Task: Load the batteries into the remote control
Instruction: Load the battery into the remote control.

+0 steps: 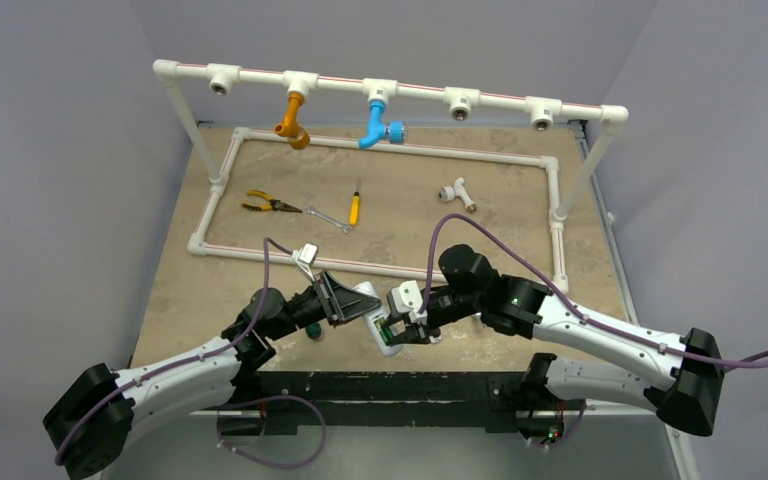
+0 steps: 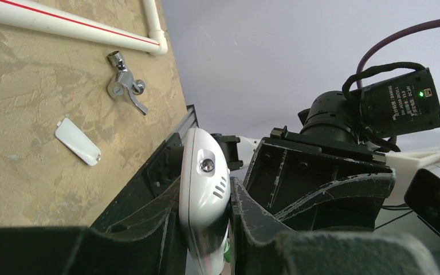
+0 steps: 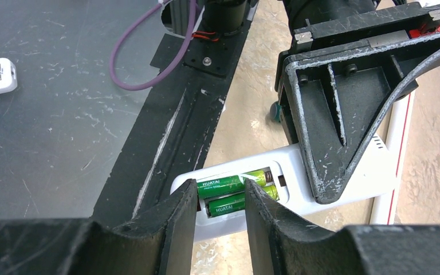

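My left gripper is shut on the white remote control and holds it near the table's front edge, back side up. In the left wrist view the remote is clamped edge-on between the jaws of the left gripper. In the right wrist view the remote has its battery recess open, and two green batteries lie side by side in it. My right gripper is open, with its fingertips just over the batteries and one on each side of their middle. It also shows in the top view.
A small white cover plate lies on the table beside a metal valve. A white pipe frame encloses pliers, a wrench, a yellow screwdriver and a pipe tee. A dark green object sits under the left arm.
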### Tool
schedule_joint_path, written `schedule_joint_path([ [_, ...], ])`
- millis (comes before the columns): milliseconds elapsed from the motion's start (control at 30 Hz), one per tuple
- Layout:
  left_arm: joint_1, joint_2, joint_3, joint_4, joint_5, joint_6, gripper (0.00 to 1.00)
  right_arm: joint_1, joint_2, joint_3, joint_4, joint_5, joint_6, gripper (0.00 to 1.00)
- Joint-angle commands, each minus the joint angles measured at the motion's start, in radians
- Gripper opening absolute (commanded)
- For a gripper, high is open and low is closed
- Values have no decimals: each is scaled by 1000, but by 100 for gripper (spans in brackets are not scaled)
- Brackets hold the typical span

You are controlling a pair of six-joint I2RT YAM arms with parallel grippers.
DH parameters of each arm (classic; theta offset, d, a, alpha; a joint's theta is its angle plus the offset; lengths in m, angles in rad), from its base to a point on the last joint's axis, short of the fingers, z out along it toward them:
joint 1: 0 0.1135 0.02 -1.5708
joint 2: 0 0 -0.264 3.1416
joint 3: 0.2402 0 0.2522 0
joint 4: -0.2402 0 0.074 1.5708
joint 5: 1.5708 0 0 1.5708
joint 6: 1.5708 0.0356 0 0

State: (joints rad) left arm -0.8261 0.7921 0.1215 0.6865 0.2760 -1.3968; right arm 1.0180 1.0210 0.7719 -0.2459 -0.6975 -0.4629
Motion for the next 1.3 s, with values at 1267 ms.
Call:
schedule_joint_path([
  [1267, -2, -44, 35, 18, -60, -51, 0, -5, 155, -15, 163, 228, 234, 14],
])
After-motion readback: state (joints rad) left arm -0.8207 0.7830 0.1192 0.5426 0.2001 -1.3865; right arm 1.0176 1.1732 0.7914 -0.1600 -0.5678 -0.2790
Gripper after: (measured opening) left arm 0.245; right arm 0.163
